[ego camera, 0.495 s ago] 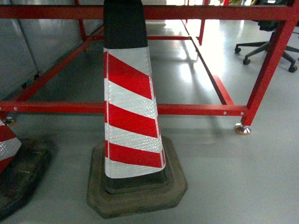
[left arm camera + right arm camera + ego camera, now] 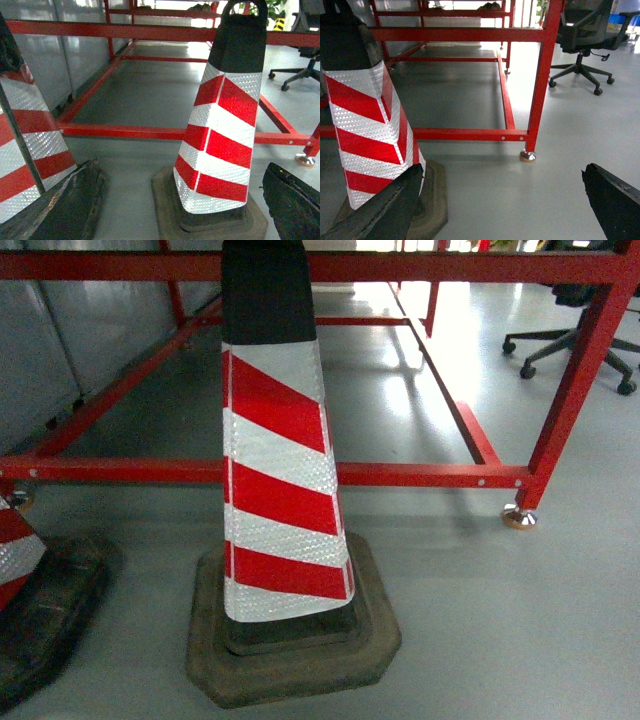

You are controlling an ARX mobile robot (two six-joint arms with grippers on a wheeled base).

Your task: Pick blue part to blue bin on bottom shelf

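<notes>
Facing a red-and-white striped traffic cone (image 2: pixel 280 490), the head camera has it dead centre on the grey floor (image 2: pixel 480 620), standing upright on its dark rubber base (image 2: pixel 295 650). Just behind the cone runs a red steel frame (image 2: pixel 420 476), its silver levelling foot (image 2: pixel 519 517) off to the cone's right. A second cone (image 2: pixel 20 560) peeks in at the cone's left, and a black office chair (image 2: pixel 570 340) sits well beyond the frame. Left gripper (image 2: pixel 185 200): dark fingers (image 2: pixel 65 205) wide apart, the cone between them, nothing held. Right gripper (image 2: pixel 500 205): jaws also spread, cone at its left finger (image 2: pixel 385 205). No blue part, blue bin or bottom shelf can be made out in any view, only something blue far behind the chair.
</notes>
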